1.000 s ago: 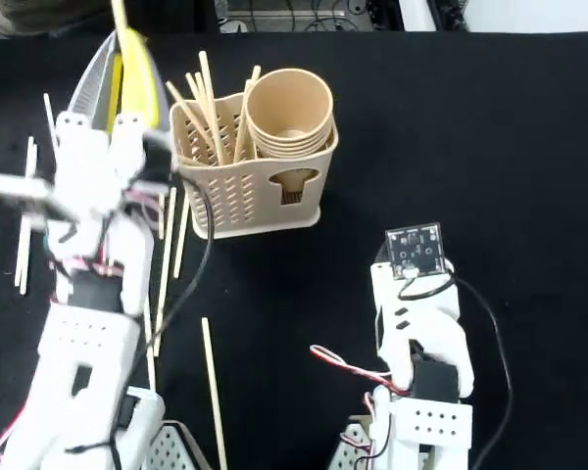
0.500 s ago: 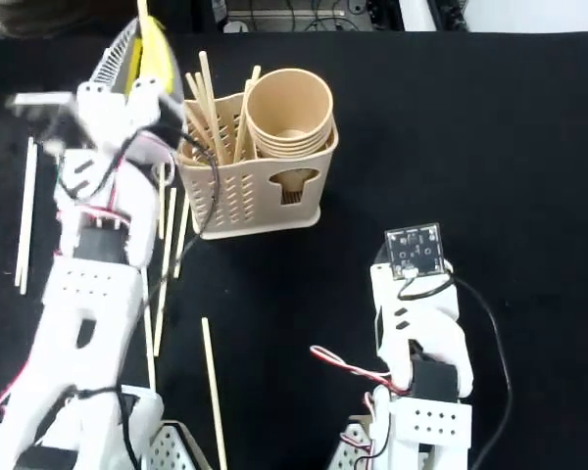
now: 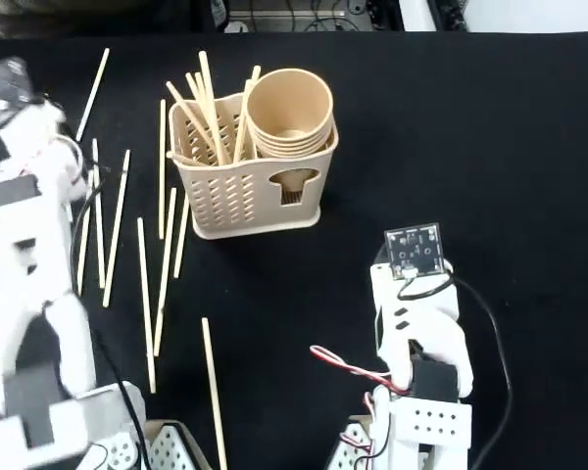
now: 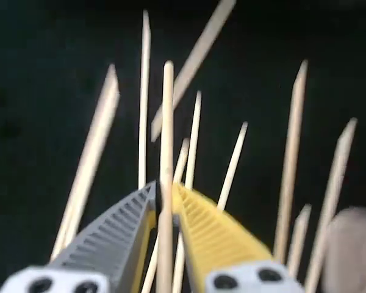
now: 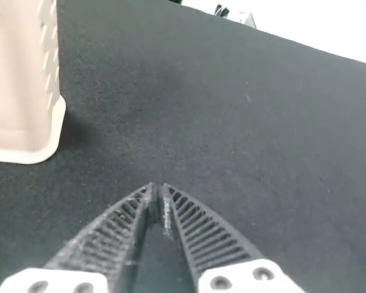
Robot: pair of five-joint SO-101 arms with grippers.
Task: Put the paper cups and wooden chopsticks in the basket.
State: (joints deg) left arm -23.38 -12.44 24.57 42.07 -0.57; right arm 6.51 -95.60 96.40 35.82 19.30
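The slim pale wooden chopstick [image 4: 167, 122] lies between the jaws of my left gripper [image 4: 163, 190], which are pinched tight on it. A second ago that gripper stood just left of the cream perforated plastic basket [image 3: 245, 201]; now my left arm [image 3: 24, 225] has swung out to the table's left edge, well apart from it, so I judge this stick is not yet delivered. The swing uncovers loose wooden chopsticks [image 3: 118, 225] scattered left of the basket, so plenty remains to collect. The stack of tan paper cups [image 3: 289, 108] already sits in the basket's right compartment, with a bundle of chopsticks [image 3: 208, 108] in the left. My right gripper [image 5: 157, 196] has not moved; its jaws are closed on nothing above the black table [image 5: 262, 122].
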